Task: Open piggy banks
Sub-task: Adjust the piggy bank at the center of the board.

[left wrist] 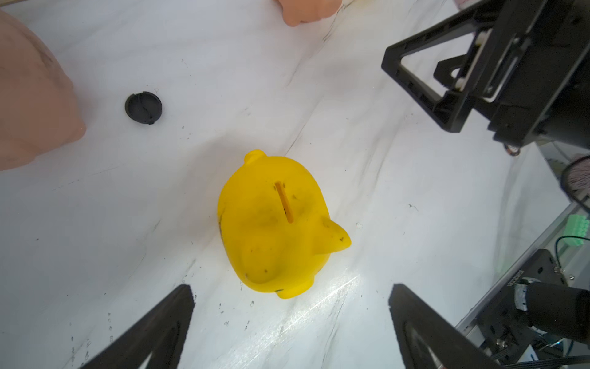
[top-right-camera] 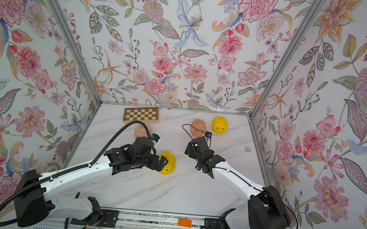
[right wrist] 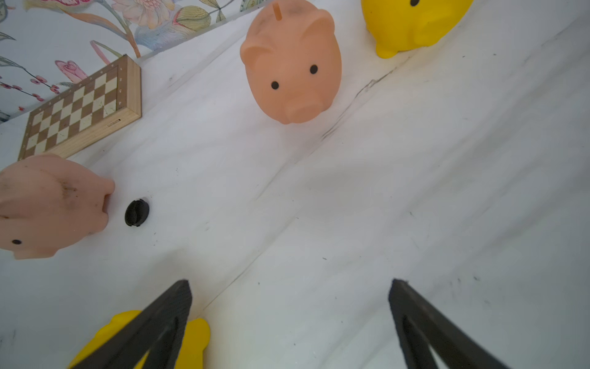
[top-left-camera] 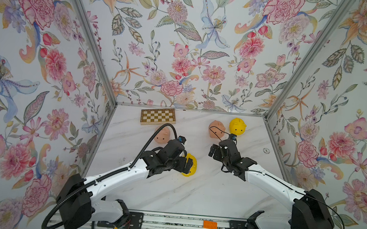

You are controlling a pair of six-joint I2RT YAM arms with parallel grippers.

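Yellow piggy bank (left wrist: 274,230) sits mid-frame, just ahead of our left end effector (left wrist: 290,287), jaws wide and empty; our right end effector (right wrist: 289,282), also open, hangs farther away.

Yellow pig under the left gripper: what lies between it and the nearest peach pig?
A loose black plug, touching neither yellow pig nor peach pig; the left wrist view shows it.
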